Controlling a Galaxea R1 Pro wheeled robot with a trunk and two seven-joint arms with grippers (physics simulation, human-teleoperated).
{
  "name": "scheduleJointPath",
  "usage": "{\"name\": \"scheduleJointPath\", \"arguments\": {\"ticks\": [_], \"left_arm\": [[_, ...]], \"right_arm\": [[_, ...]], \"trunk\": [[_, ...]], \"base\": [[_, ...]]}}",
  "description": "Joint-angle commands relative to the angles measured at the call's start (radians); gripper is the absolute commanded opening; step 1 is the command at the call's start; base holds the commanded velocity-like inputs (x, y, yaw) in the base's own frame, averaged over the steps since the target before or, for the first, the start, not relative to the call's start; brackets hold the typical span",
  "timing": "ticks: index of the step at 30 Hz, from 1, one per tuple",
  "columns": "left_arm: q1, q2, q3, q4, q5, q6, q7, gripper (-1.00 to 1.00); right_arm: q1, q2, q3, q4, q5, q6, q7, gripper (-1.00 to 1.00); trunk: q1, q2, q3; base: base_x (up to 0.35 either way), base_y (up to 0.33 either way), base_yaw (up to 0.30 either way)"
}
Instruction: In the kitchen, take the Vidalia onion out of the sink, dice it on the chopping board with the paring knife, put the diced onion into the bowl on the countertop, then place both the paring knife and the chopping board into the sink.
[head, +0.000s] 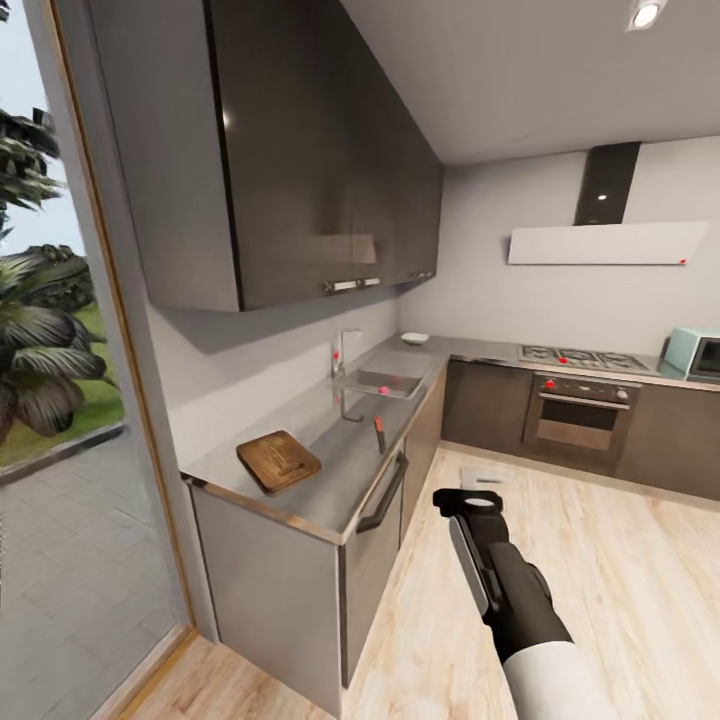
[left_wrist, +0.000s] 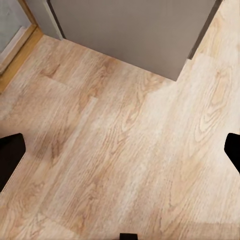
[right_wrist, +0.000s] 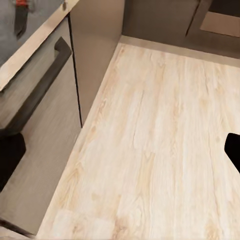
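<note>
The wooden chopping board (head: 278, 462) lies on the steel countertop (head: 330, 490) near its front corner. Further along lies the paring knife (head: 380, 432), red-handled, also seen in the right wrist view (right_wrist: 20, 15). Behind it is the sink (head: 385, 383) with its tap; the onion inside is too small to make out. A white bowl (head: 414, 338) stands at the counter's far corner. My right gripper (right_wrist: 122, 152) hangs open over the wooden floor beside the counter, its arm (head: 500, 580) low in the head view. My left gripper (left_wrist: 120, 152) is open above the floor, empty.
A dishwasher front with a dark handle (head: 383, 495) sits under the counter. Dark wall cabinets (head: 300, 150) hang above. The hob (head: 580, 357), oven (head: 580, 412) and a teal microwave (head: 695, 352) line the far wall. A glass door (head: 50, 400) is at the left. Wooden floor (head: 600, 560) stretches between.
</note>
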Motion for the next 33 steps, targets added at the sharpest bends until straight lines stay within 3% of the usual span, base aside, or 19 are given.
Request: {"name": "scheduleJointPath", "arguments": {"ticks": [1,5,19,33], "left_arm": [[0.000,0.000,0.000,0.000,0.001,-0.003,0.000,1.00],[0.000,0.000,0.000,0.001,0.001,-0.002,0.000,1.00],[0.000,0.000,0.000,0.002,0.001,-0.002,0.000,1.00],[0.000,0.000,0.000,0.003,-0.001,-0.002,0.000,1.00]], "right_arm": [[-0.001,0.004,0.006,-0.001,0.004,0.007,-0.004,1.00],[-0.004,0.015,0.023,0.000,0.004,0.008,-0.010,1.00],[-0.005,0.017,0.026,0.000,0.003,0.010,-0.009,1.00],[-0.005,0.017,0.030,0.000,0.002,0.010,-0.009,1.00]], "trunk": [[0.001,0.000,0.000],[0.001,0.000,0.000],[0.001,0.000,0.000],[0.001,0.000,0.000]], "base": [[0.088,0.279,0.000],[0.165,0.249,0.000],[0.231,0.208,0.000],[0.062,0.275,0.000]]}}
